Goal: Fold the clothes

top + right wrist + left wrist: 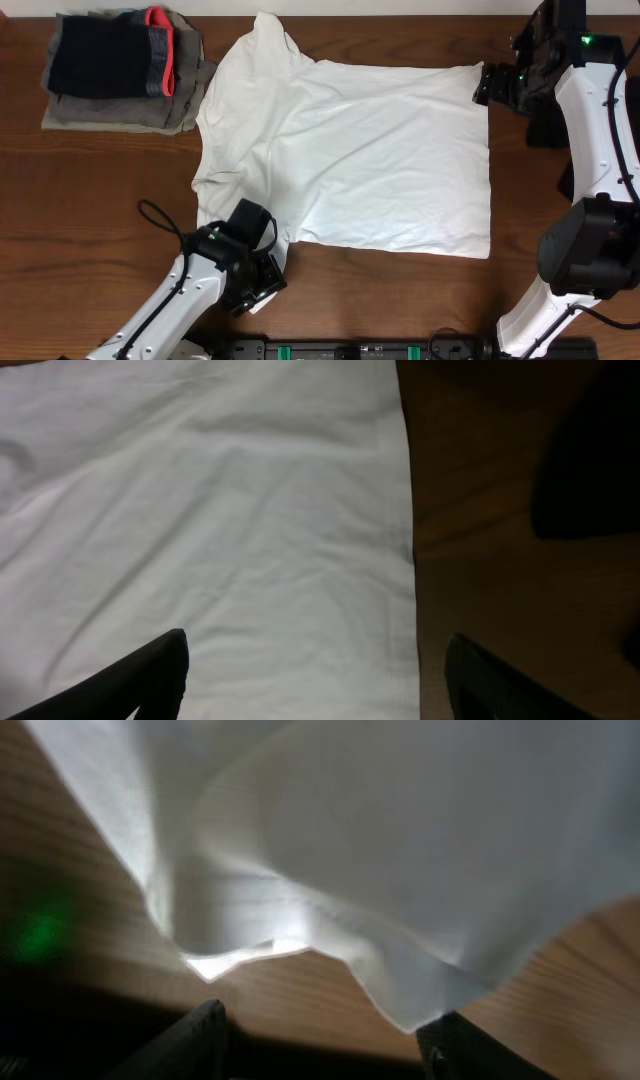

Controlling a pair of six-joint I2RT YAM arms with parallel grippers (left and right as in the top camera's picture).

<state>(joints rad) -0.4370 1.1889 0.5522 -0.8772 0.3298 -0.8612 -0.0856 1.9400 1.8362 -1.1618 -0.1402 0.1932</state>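
A white T-shirt [350, 150] lies spread flat across the middle of the wooden table [90, 200]. My left gripper [268, 238] is open at the shirt's near left corner. In the left wrist view a loose fold of the shirt [400, 840] hangs just ahead of the open fingers [325, 1030], and one point of cloth touches the right finger. My right gripper [484, 85] is open at the shirt's far right corner. In the right wrist view its fingers [315, 665] straddle the shirt's edge [200, 510], high over the cloth. Neither gripper holds anything.
A stack of folded clothes [120, 70], grey, dark navy and red, sits at the far left corner. A black object [545, 130] lies by the right arm, also dark in the right wrist view [590, 470]. A black rail [350, 350] runs along the near edge.
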